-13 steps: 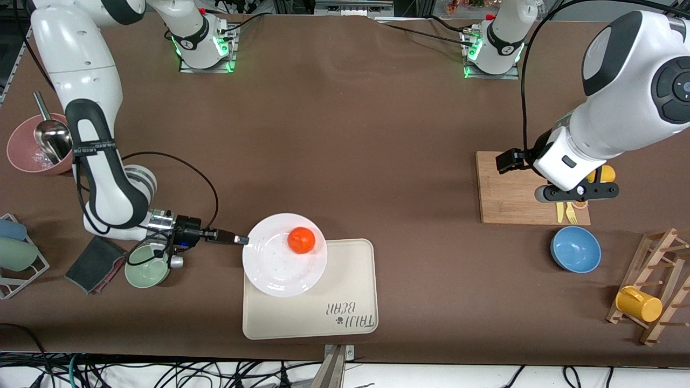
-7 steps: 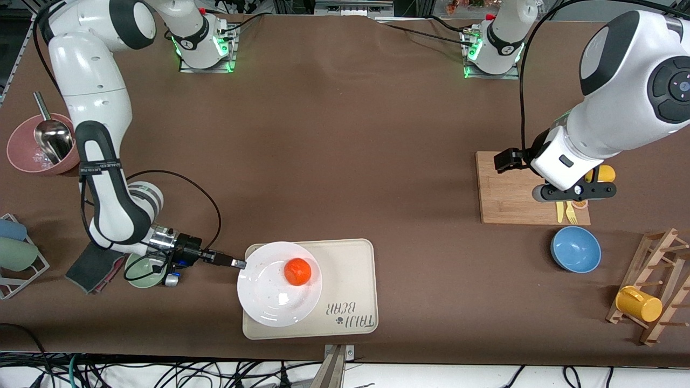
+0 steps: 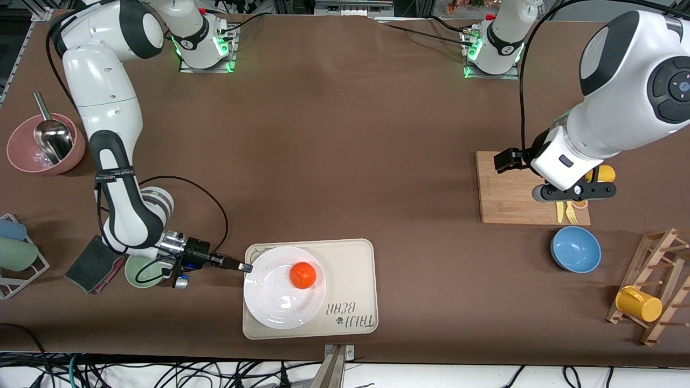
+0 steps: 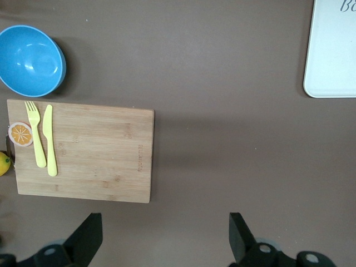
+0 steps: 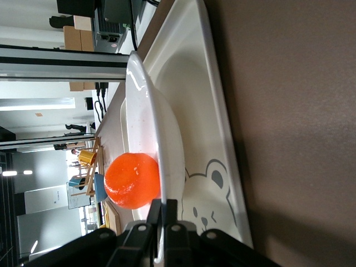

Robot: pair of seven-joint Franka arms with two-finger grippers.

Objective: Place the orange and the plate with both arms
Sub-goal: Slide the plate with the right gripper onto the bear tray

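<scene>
**Plate and orange brought over the bear tray, rim pinched by the right gripper**

While the right arm holds the plate (image 3: 284, 295) by its rim, the plate now sits over the beige tray (image 3: 353, 258), toward the front camera's edge of the table. A second ago the plate lay farther from that camera, with only part of it overlapping the tray's corner. It has since been carried nearer, so almost all of it is now inside the tray's outline. The orange (image 3: 303, 275) has ridden along on the plate and rests on the part of the plate away from the pinched rim.

The right gripper (image 3: 247, 268) is closed thin on the plate's rim at the edge facing the right arm's end of the table. In the right wrist view the two fingers (image 5: 162, 214) meet on the white rim, and the plate (image 5: 146, 111) appears tilted, with the gripped edge raised off the tray (image 5: 207, 139). The orange (image 5: 132, 180) sits on the plate away from the fingers. A bear face is printed on the tray beneath.

I judge the placing nearly done: lowering the gripped edge and letting go seem to be what remain.

The left gripper (image 3: 574, 192) waits over the wooden cutting board (image 3: 506, 194), well apart from the plate. Its fingers (image 4: 89, 239) stand wide apart, holding nothing.
</scene>
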